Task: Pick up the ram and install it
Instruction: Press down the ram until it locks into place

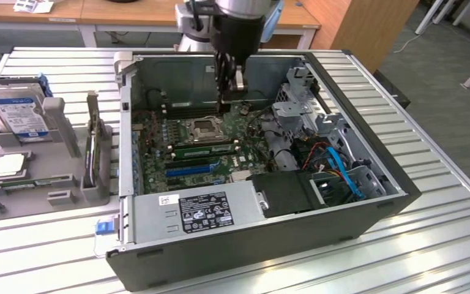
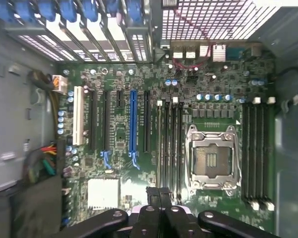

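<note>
A long, narrow green ram stick [image 1: 206, 147] sits on edge in a black slot of the motherboard [image 1: 218, 165], just beside the open CPU socket [image 1: 203, 127]. My gripper [image 1: 232, 86] hangs inside the open computer case [image 1: 366, 202], above the board's far part and well clear of the stick. In the wrist view the two dark fingers [image 2: 159, 196] are pressed together with nothing between them, looking down on the slots [image 2: 170, 144] next to the socket [image 2: 211, 158]. Seen end-on from above, the stick there is hard to tell from the slots.
A grey holder [image 1: 55, 196] stands at the exterior view's left with a blue-labelled hard drive [image 1: 19, 113], a silver CPU chip [image 1: 10, 164] and a thin green strip [image 1: 35, 182]. Inside the case are a drive cage [image 1: 300, 104], blue cables [image 1: 341, 168] and the power supply [image 1: 198, 211].
</note>
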Tool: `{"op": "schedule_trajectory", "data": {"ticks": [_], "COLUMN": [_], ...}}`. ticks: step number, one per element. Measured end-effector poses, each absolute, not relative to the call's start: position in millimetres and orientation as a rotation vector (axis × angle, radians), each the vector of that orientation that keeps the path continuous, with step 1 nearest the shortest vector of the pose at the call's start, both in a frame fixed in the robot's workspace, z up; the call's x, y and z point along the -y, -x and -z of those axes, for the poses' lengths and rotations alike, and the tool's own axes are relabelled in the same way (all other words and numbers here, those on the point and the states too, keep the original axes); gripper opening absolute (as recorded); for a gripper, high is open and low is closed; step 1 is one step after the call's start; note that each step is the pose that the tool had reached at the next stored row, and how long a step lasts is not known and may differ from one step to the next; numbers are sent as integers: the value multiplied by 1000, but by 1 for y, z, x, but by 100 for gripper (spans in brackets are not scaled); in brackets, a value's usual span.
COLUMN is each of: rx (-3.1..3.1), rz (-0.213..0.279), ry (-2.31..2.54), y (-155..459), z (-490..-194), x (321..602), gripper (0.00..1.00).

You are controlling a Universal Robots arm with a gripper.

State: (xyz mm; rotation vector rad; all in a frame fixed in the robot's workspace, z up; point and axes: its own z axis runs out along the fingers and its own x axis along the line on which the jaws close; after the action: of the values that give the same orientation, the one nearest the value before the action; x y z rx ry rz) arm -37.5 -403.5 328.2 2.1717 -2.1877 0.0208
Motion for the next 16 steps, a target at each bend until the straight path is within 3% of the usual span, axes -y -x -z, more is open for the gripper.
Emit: {"op": "schedule_trajectory", "data": {"ticks": [6, 16], "rx": [2189, 2189], "rz": [-19, -18], "ry": [-2172, -2173], "y": [35, 35], "z": [-353, -353], "x": [404, 404], "gripper": [11, 11]}}
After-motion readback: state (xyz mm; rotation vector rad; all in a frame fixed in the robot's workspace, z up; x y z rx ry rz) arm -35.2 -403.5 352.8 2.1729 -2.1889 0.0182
